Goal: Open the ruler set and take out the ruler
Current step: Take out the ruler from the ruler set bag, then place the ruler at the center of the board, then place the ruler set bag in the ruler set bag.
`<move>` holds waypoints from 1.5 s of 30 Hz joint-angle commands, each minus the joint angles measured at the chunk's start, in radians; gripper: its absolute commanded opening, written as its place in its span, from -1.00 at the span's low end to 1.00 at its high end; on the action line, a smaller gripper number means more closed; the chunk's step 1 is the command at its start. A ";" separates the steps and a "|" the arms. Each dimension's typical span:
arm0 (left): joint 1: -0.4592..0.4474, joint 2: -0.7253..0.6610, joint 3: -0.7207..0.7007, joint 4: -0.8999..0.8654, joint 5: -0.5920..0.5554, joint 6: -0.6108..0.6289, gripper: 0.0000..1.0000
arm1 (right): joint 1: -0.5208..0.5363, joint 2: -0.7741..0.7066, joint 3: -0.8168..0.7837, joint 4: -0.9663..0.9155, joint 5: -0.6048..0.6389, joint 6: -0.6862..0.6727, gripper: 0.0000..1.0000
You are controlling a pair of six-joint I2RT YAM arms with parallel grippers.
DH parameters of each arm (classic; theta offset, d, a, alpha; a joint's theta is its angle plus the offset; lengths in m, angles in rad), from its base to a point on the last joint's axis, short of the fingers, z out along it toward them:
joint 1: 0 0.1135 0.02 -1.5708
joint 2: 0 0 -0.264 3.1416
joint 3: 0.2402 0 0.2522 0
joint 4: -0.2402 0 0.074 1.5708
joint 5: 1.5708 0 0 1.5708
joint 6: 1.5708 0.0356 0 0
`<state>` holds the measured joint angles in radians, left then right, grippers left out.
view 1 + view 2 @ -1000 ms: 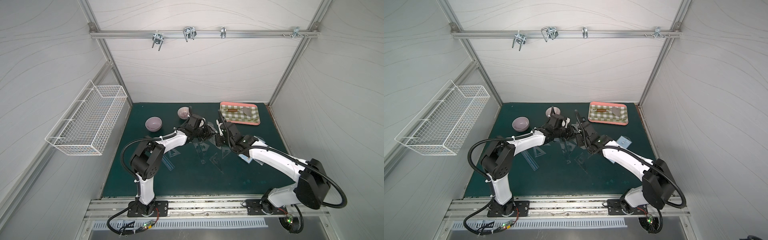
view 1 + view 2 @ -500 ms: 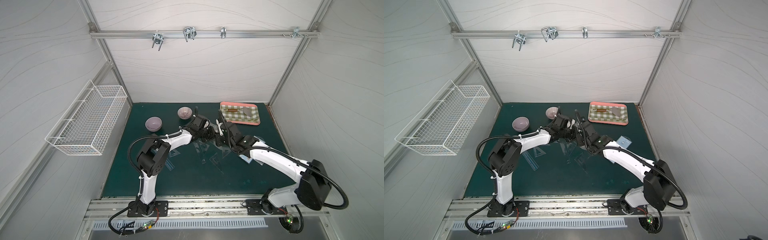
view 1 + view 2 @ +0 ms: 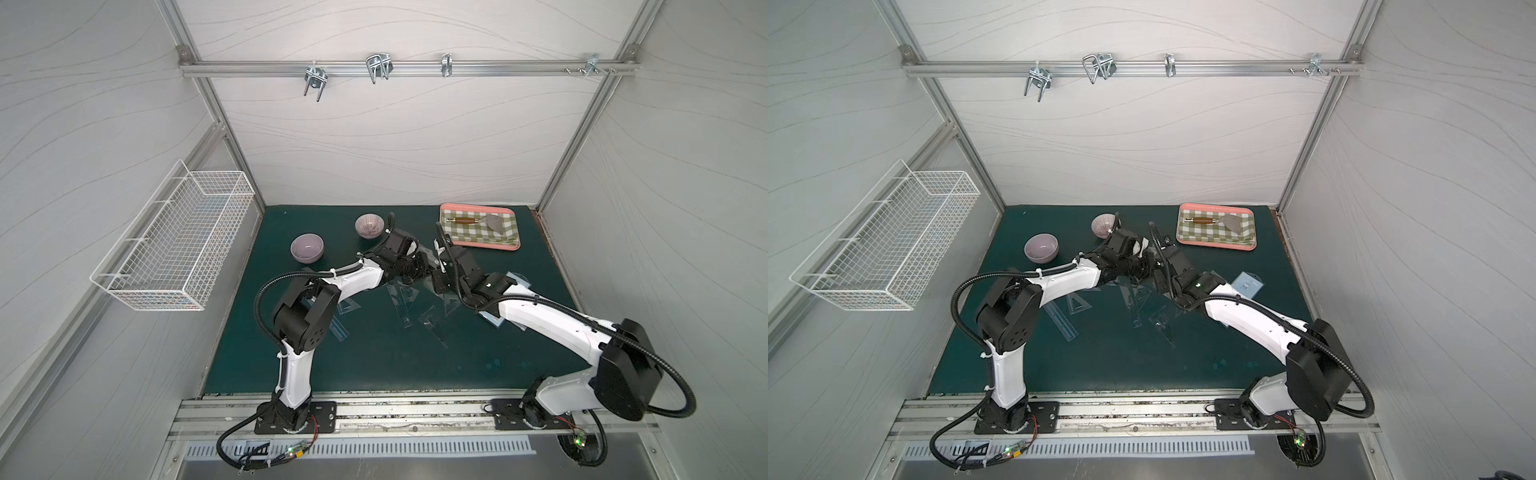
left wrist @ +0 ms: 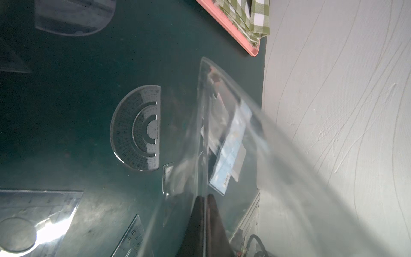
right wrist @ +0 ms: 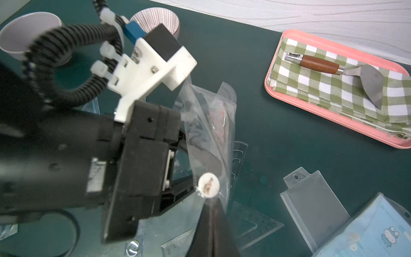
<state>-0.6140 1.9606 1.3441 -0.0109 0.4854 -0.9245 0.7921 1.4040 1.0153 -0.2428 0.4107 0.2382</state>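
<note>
Left gripper [image 4: 205,200] and right gripper [image 5: 211,207] both pinching closed on clear ruler-set pouch [image 5: 209,138], holding it between them over far-centre mat [image 3: 374,365]; protractor [image 4: 138,129] lying loose on mat nearby.

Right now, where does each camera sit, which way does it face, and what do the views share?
Top views: high over the front rail, looking down on the green mat; both arms whole, left hand and right hand close together.
Left wrist: on the left arm, looking along the mat past its shut fingers to the protractor.
Right wrist: on the right arm, facing the left hand and pink tray; its fingers pinch the clear bag.
Shared: both wrist views show the clear bag and pink tray.
</note>
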 commanded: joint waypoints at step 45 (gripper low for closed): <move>0.184 -0.551 -0.846 0.274 0.124 0.203 -1.00 | -0.264 -0.049 0.106 -0.475 0.382 0.006 -1.00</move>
<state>-0.4450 1.3857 0.5224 0.1169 0.6205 -0.7452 0.5510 1.3666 1.1088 -0.5804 0.6823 0.2173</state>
